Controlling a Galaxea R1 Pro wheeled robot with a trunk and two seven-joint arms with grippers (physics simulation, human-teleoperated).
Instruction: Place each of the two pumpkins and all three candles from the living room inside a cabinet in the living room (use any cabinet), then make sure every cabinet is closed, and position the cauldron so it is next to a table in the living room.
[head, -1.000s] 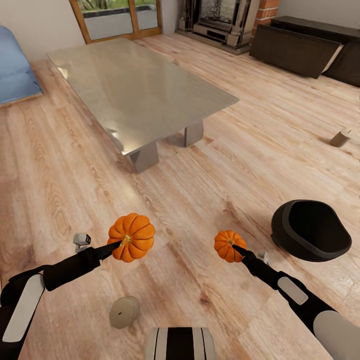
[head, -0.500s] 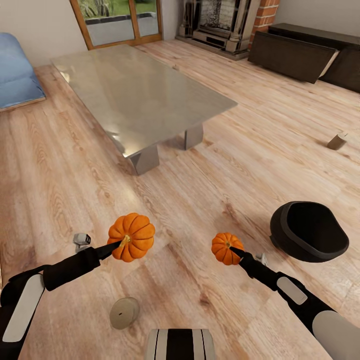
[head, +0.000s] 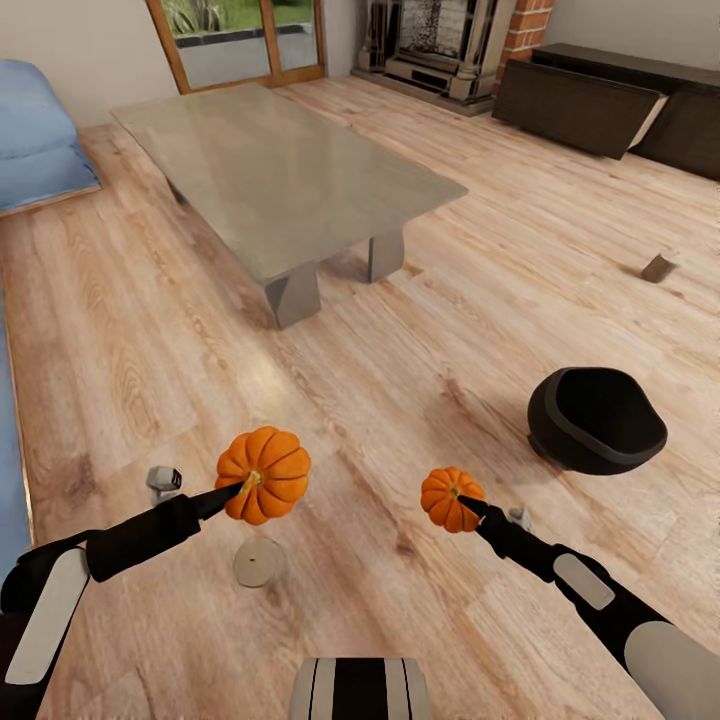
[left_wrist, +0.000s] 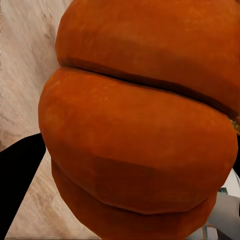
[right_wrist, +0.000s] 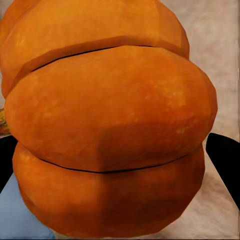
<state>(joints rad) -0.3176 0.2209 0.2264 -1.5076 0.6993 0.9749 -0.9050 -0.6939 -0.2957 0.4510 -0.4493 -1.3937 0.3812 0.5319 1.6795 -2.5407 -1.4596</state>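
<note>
Pumpkins are in both grippers: the left gripper (head: 240, 487) is closed on the bigger pumpkin (head: 263, 475) at its stem side, and the right gripper (head: 470, 506) is closed on the smaller pumpkin (head: 452, 498) in the same way, both held up above the plank floor (head: 400, 400). In each wrist view the orange ribs are pressed close between the dark fingers, so the jaws are as wide as the fruit allows. Just under the left pumpkin one candle (head: 259, 561) stands on the floor, flat top up. A little farther, on the right side, the cauldron (head: 596, 418) lies on the floor with its wide mouth turned up and toward the robot; I see nothing inside it. It is well apart from the table (head: 290, 180), which stands ahead and to the left. A second candle (head: 657, 267) lies tipped over farther on the right. The cabinet (head: 600, 105) is the farthest, ahead and to the right beside the brick fireplace (head: 450, 40), its long side running along the wall; one front panel leans open and shows pale wood inside, but the contents I cannot tell. I judge the coming move is to drive forward and rightward to it, and the right arm will be the nearer one.
</note>
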